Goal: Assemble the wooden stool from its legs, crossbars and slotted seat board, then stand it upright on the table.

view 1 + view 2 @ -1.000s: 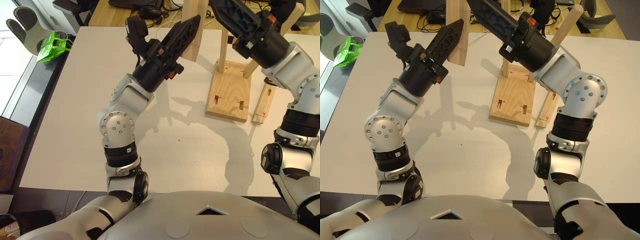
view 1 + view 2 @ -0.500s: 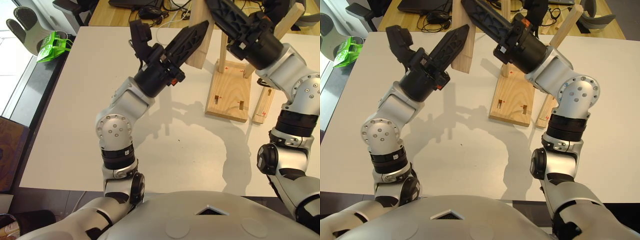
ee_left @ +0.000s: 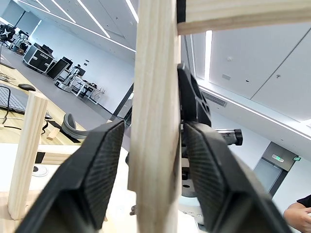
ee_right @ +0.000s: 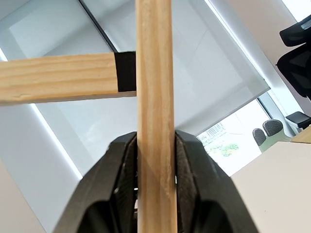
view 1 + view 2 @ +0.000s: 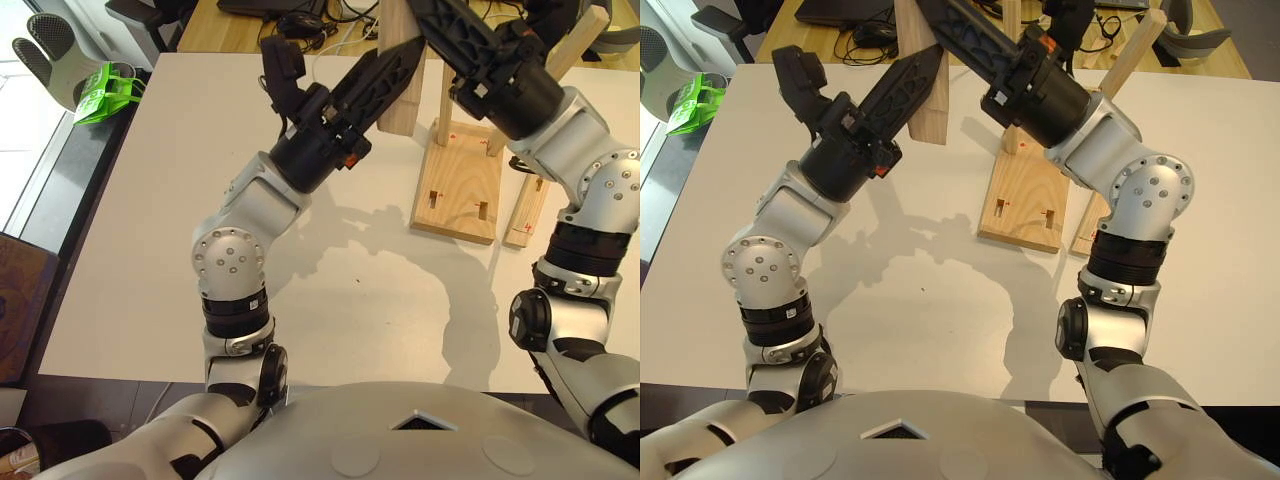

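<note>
Open-plan office or lab; office chairs, wooden desk, ceiling strip lights

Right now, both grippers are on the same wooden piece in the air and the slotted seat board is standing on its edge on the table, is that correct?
Not quite: the slotted seat board lies flat on the table, as the left eye view shows. The rest is right: the left gripper is letting go of one wooden piece in the air, the right gripper has closed on it.
</note>
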Robot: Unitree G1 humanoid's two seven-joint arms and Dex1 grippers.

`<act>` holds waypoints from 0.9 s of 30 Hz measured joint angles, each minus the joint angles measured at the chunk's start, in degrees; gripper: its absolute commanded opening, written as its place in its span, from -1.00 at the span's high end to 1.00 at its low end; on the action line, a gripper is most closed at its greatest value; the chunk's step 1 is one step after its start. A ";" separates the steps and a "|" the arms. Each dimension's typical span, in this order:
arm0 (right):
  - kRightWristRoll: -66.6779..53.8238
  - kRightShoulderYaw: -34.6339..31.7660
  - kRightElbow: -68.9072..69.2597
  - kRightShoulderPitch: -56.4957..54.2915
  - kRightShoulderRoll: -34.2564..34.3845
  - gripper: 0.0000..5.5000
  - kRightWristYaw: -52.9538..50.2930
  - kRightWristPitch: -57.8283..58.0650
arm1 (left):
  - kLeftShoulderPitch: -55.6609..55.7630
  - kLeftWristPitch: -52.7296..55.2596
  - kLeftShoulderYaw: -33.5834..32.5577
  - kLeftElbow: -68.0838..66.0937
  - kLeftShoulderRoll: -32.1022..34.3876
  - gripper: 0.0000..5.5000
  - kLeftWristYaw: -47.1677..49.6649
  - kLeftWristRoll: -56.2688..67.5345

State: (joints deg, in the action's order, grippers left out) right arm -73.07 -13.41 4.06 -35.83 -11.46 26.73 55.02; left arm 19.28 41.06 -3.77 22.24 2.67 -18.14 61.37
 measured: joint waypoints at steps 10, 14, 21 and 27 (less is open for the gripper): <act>1.31 -0.18 1.30 0.06 -3.06 0.62 1.47 -1.71 | -4.38 0.89 -6.37 -8.39 22.10 -0.54 -14.97 -5.20; 2.59 1.21 4.60 1.90 -13.65 0.62 10.13 3.28 | 6.15 0.44 -8.26 -27.93 33.01 -0.73 -29.38 -9.84; 2.73 4.42 6.46 2.33 -20.41 0.62 18.40 7.20 | 31.59 -2.66 -3.96 -47.89 34.77 -0.73 -43.84 -17.21; 2.79 6.55 8.09 3.47 -20.90 0.62 21.38 7.63 | 38.84 5.62 -3.48 -49.91 33.62 -0.73 -52.84 -15.60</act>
State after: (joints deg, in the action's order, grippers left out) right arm -70.28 -6.86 12.16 -32.36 -32.36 48.11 62.65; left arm 58.12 46.68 -7.25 -27.67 36.29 -70.98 45.77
